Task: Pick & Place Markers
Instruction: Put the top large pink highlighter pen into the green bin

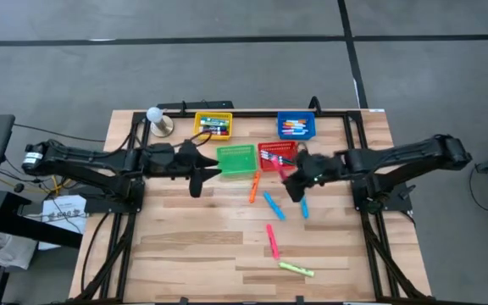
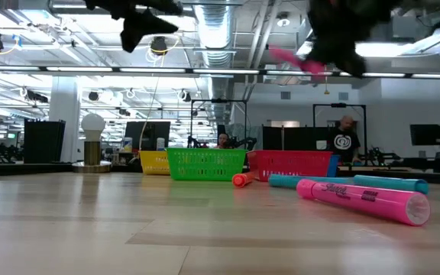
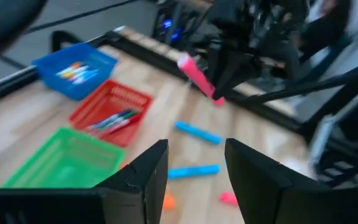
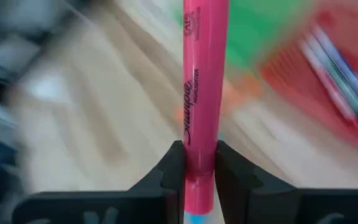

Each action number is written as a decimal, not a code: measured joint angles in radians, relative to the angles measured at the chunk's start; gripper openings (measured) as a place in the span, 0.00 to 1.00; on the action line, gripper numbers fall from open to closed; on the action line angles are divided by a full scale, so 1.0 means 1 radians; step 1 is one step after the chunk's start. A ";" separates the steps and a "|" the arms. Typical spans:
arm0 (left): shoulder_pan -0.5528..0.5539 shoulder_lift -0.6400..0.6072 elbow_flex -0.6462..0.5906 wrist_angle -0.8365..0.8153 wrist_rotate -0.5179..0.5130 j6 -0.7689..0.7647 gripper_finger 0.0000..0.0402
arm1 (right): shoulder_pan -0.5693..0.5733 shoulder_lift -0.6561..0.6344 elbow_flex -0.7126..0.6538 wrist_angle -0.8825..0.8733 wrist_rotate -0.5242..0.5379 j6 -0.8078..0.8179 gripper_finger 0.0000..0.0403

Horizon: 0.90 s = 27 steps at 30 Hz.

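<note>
Hanging above the worktop (image 1: pixel 185 254) just beside the red basket (image 1: pixel 274 154), the right gripper (image 4: pixel 199 163) has its jaws pinched tight on a pink marker (image 4: pixel 202 74), which stands clear of the wood in the air. The left gripper (image 3: pixel 194 168) waits at the left edge of the green basket (image 1: pixel 237 159), jaws parted and empty.

Along the far side stand a yellow basket (image 1: pixel 213 125) and a blue basket (image 1: pixel 296 126), each holding several markers; the red basket holds a few too, while the green one looks bare. A white bulb on a brass base (image 1: pixel 157 118) sits at the far left corner. Loose on the wood lie an orange marker (image 1: pixel 253 188) just off the green basket, two blue markers (image 1: pixel 274 206) under and beside the right gripper, another pink marker (image 1: pixel 272 241) nearer the front, and a yellow-green marker (image 1: pixel 296 269) close to the front edge.

The baskets crowd the strip between the two grippers. The left half of the worktop in front of the left arm is open wood, and a black frame runs along both side edges and the back
</note>
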 joint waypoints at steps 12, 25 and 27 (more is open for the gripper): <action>0.048 0.086 0.001 0.283 0.138 -0.036 0.44 | -0.038 0.031 0.004 0.514 -0.039 -0.182 0.12; 0.048 0.239 0.001 0.566 0.166 -0.104 0.55 | -0.071 0.221 0.004 0.835 -0.154 -0.123 0.12; 0.048 0.249 0.000 0.569 0.166 -0.104 0.56 | -0.081 0.243 0.010 0.867 -0.183 -0.111 0.12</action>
